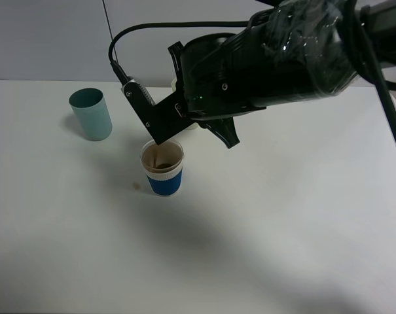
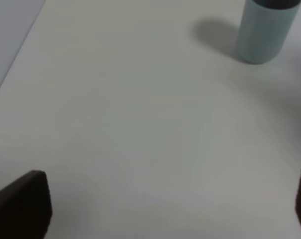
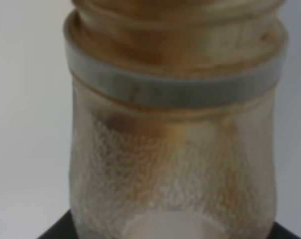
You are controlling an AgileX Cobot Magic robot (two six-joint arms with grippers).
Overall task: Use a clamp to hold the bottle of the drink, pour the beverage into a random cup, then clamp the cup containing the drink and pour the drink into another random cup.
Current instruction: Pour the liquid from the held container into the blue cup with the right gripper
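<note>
My right clamp (image 1: 192, 131) reaches in from the right on its bulky black wrapped arm and hangs just above the blue-sleeved cup (image 1: 164, 178). It is shut on the bottle of the drink (image 3: 172, 149), whose translucent, brown-stained neck fills the right wrist view. In the high view the arm hides nearly all of the bottle. A little dark brown beverage (image 1: 163, 162) lies in the blue-sleeved cup. The teal cup (image 1: 91, 114) (image 2: 267, 30) stands upright to the back left. My left gripper (image 2: 162, 209) is open over bare table, well short of the teal cup.
A small brown spot (image 1: 136, 186) marks the white table (image 1: 283, 229) just left of the blue-sleeved cup. A pale rim (image 1: 175, 83) peeks out behind the right arm. A black cable (image 1: 145, 29) loops above the clamp.
</note>
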